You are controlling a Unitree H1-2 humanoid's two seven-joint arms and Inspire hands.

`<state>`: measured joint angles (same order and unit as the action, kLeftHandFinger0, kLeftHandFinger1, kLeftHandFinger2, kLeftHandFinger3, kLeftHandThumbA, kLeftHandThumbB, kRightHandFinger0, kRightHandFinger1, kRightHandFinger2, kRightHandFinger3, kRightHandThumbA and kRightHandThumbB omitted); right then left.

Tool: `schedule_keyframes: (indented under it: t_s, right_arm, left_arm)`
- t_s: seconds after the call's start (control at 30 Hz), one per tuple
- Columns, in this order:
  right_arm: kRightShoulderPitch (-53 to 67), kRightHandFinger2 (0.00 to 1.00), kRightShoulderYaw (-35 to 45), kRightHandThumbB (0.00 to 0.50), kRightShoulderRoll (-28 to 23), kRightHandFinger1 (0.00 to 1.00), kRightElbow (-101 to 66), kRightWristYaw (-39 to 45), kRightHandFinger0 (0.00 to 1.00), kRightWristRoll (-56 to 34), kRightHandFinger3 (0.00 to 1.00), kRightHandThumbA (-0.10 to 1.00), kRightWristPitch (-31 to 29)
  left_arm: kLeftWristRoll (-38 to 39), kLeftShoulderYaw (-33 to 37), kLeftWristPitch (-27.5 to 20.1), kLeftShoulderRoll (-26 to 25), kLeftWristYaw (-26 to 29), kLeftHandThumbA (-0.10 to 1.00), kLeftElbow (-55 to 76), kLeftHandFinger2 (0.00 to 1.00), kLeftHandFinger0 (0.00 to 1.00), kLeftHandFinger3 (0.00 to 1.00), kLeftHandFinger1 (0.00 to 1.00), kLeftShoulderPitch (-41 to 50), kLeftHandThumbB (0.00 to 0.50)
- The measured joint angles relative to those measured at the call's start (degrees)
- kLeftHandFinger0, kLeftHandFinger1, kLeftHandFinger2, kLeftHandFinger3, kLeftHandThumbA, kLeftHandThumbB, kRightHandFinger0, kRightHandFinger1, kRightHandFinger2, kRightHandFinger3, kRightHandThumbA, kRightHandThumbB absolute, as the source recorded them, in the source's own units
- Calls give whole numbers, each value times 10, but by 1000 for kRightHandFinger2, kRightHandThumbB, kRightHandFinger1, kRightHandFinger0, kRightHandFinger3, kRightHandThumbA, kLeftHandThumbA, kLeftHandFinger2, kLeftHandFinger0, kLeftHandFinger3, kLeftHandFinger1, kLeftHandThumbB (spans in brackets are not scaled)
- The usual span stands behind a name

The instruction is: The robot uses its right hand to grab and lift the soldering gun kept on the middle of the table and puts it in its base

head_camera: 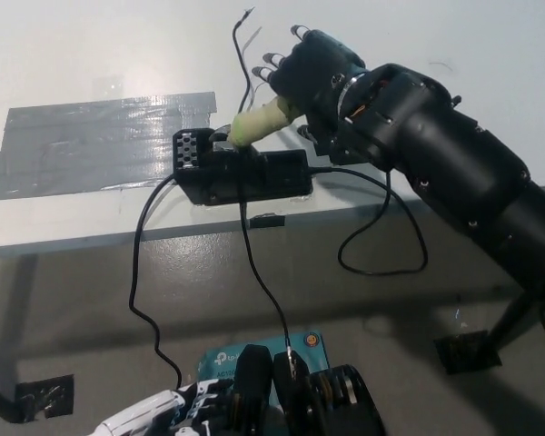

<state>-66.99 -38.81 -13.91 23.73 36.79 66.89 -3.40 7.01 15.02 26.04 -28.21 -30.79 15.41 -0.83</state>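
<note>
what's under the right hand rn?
The soldering gun, its yellowish handle leaning up out of the black base. The right hand covers the handle's upper end; contact can't be judged.

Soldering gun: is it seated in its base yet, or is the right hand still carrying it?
Done, it seems: the soldering gun leans with its front end in the black base at the table edge. In hand: nothing; the right hand sits just above the handle, fingers spread. Left: withdraw the arm. The left hand rests low.
</note>
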Motion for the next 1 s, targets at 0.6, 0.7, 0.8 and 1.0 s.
schedule_keyframes:
  t_s: [0.6,0.7,0.8,1.0]
  right_arm:
    - [116,1000,145,500,-96,1000,-370,141,1000,-115,1000,605,88]
    - [152,1000,198,500,-146,1000,-442,161,1000,-140,1000,554,109]
    - [190,1000,243,500,-185,1000,-500,174,1000,-163,1000,525,128]
    - [335,1000,384,483,-242,1000,-616,188,1000,-231,1000,473,168]
  left_arm:
    - [0,-3,-3,-1,0,660,-16,1000,1000,1000,1000,29,207]
    - [0,-4,-3,-2,0,675,-17,1000,1000,1000,1000,39,208]
    - [0,-6,-4,-2,0,672,-18,1000,1000,1000,1000,43,166]
    - [-3,-7,-7,-6,0,710,-19,1000,1000,1000,1000,44,187]
